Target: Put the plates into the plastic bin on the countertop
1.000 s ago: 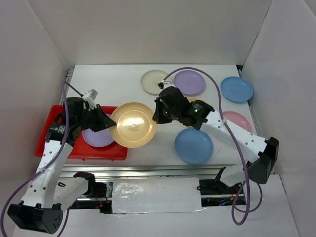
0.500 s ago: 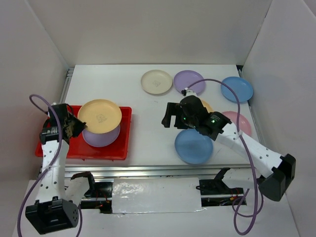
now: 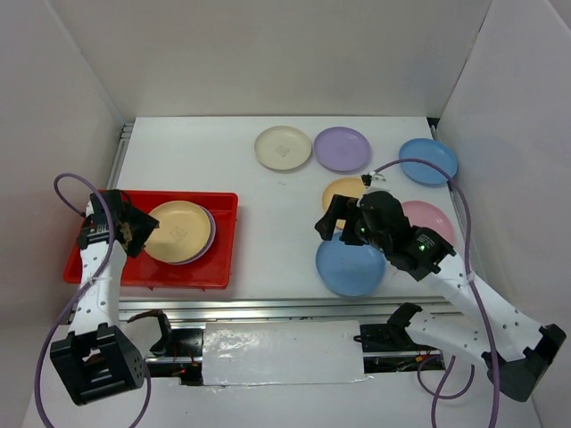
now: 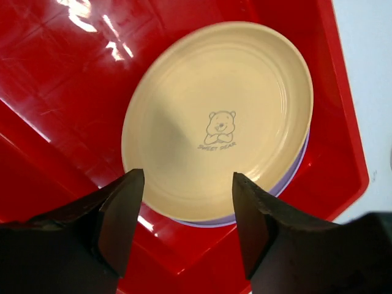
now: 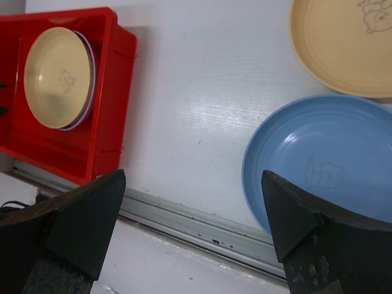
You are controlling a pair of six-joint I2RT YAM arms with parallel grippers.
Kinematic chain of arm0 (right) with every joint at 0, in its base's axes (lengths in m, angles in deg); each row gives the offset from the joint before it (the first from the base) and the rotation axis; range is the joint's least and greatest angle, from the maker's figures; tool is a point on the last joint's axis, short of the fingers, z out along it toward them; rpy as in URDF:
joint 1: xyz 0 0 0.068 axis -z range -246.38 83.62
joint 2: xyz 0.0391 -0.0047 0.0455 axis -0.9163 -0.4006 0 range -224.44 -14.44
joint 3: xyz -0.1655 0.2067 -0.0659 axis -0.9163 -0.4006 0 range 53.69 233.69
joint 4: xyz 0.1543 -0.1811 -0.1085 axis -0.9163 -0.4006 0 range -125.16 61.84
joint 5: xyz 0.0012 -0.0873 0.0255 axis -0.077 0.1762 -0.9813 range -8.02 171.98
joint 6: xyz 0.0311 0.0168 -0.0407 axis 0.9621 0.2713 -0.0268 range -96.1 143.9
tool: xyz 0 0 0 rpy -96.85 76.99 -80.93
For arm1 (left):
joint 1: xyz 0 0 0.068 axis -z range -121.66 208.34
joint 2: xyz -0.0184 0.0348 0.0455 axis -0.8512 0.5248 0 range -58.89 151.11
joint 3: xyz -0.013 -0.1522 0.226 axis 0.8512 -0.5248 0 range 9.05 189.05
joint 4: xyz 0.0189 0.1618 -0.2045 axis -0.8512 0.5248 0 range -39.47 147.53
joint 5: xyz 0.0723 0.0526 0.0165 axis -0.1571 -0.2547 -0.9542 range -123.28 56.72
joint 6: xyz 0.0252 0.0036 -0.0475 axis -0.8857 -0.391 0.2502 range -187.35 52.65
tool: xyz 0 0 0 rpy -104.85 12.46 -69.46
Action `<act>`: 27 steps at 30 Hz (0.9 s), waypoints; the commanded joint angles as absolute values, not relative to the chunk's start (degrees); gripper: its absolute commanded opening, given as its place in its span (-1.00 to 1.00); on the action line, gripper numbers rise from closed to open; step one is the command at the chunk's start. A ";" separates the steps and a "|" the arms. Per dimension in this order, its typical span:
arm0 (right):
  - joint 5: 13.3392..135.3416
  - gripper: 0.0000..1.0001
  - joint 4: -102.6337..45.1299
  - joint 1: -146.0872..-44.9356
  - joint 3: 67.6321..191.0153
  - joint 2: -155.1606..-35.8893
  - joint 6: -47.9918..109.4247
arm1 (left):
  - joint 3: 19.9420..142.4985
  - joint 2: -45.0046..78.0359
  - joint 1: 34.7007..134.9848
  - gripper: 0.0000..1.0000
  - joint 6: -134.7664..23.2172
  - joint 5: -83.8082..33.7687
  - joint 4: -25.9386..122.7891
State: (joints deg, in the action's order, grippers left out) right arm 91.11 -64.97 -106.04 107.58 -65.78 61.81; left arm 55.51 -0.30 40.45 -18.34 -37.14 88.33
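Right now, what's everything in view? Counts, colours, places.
plastic bin: 1, red, left on countertop
stacked plates: 2, in the bin, yellow-cream plate on top of a purple one
cream plate: 1, far centre
purple plate: 1, right of the cream plate
blue plates: 2, far right and near edge
yellow-orange plate: 1, centre right, partly hidden by the right arm
pink plate: 1, right, partly hidden
countertop: 1, white
left gripper: 1, black, open over the stack
right gripper: 1, black, open, empty
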 commanded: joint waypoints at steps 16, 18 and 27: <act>100.17 1.00 -73.77 -101.98 111.69 -54.00 65.91 | 69.76 8.31 101.37 0.94 -19.63 -48.45 81.28; 100.61 1.00 -75.61 -101.81 112.49 -52.42 66.00 | 78.28 19.26 108.66 0.96 -19.72 -52.77 83.48; 101.05 1.00 -81.77 -101.54 116.27 -48.63 64.68 | 92.80 45.42 115.02 0.95 -20.86 -51.65 79.19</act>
State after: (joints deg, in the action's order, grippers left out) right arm 99.37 -78.20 -101.87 114.20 -48.95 64.98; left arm 89.01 41.14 113.98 -20.59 -49.90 80.46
